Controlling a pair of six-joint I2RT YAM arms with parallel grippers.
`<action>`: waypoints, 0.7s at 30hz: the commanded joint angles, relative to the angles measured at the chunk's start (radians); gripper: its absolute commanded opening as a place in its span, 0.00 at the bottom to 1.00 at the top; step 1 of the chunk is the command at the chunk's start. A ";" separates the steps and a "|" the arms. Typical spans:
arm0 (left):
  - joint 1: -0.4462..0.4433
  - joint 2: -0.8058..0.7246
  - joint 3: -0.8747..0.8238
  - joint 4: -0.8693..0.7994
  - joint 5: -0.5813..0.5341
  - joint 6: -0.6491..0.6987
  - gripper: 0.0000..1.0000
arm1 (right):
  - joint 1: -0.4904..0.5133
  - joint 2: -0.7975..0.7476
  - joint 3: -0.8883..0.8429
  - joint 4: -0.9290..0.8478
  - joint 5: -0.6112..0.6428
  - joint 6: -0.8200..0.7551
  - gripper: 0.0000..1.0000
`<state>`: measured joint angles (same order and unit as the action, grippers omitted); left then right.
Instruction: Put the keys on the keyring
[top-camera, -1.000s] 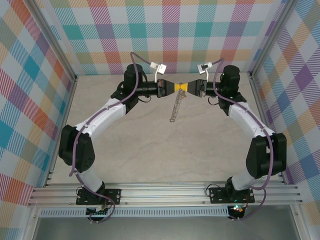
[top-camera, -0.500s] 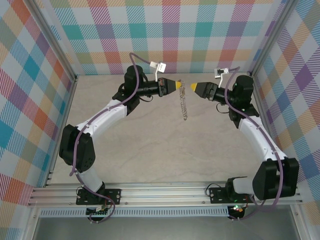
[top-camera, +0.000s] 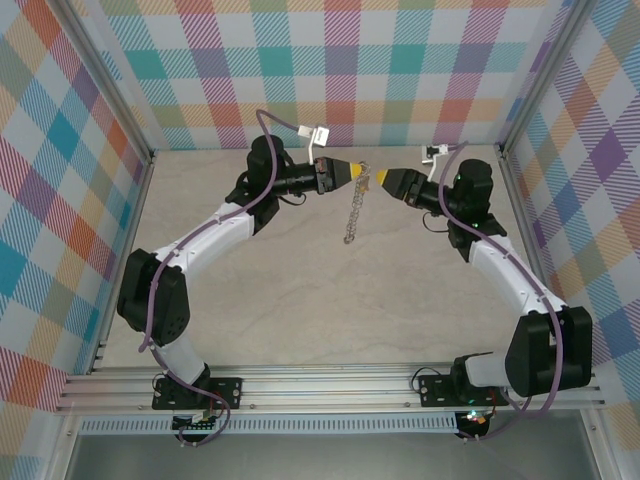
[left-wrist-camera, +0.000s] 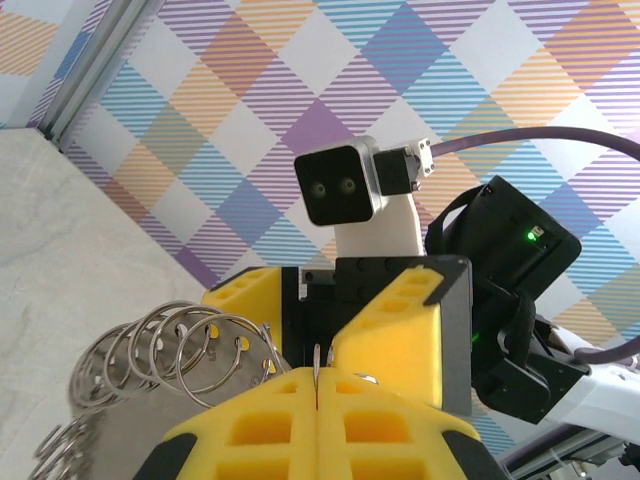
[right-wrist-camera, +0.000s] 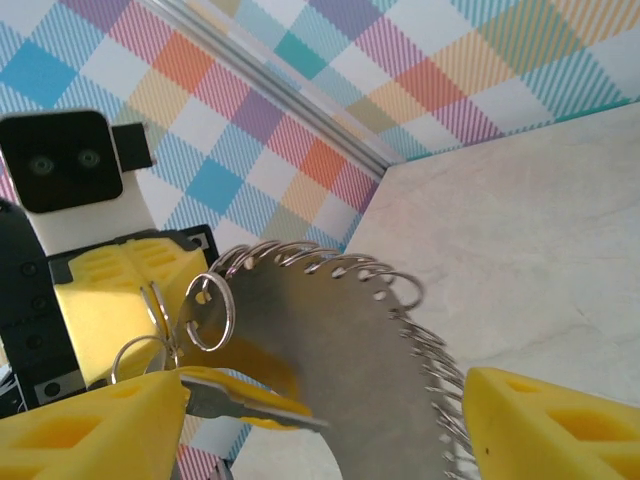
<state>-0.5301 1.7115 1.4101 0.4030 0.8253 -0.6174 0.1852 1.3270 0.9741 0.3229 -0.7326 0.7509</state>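
The keyring (top-camera: 351, 215) hangs limp from my left gripper (top-camera: 352, 171), well above the table. It is a flat silver-grey piece (right-wrist-camera: 340, 370) edged with several small wire rings (left-wrist-camera: 165, 340). The left gripper (left-wrist-camera: 318, 378) is shut, pinching a thin wire ring of it at the fingertips. My right gripper (top-camera: 381, 179) faces it tip to tip, a short gap away. Its fingers (right-wrist-camera: 90, 430) stand wide open just short of the keyring. A small key (right-wrist-camera: 240, 405), yellow with a silver-grey blade, hangs by the keyring near the left gripper's tips; whether it is threaded on a ring I cannot tell.
Both arms arch over the beige table (top-camera: 300, 300) and meet near the back wall (top-camera: 340, 70). Checked panels close in the left, right and rear sides. An aluminium rail (top-camera: 330, 385) runs along the near edge.
A second ago the right gripper was shut, tip to tip with the left. It opened, pulled back to the right, then came closer again. The keyring swung under the left gripper.
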 joint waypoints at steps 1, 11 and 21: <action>-0.010 -0.062 -0.003 0.078 0.008 -0.023 0.00 | 0.025 -0.006 -0.012 0.066 0.003 -0.016 0.71; -0.010 -0.056 -0.006 0.105 0.008 -0.052 0.00 | 0.043 0.019 -0.006 0.143 -0.090 -0.034 0.64; -0.010 -0.036 0.005 0.148 0.026 -0.094 0.00 | 0.048 0.046 0.007 0.213 -0.218 -0.029 0.62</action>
<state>-0.5301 1.7039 1.4094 0.4732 0.8288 -0.6907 0.2253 1.3693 0.9730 0.4702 -0.8848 0.7403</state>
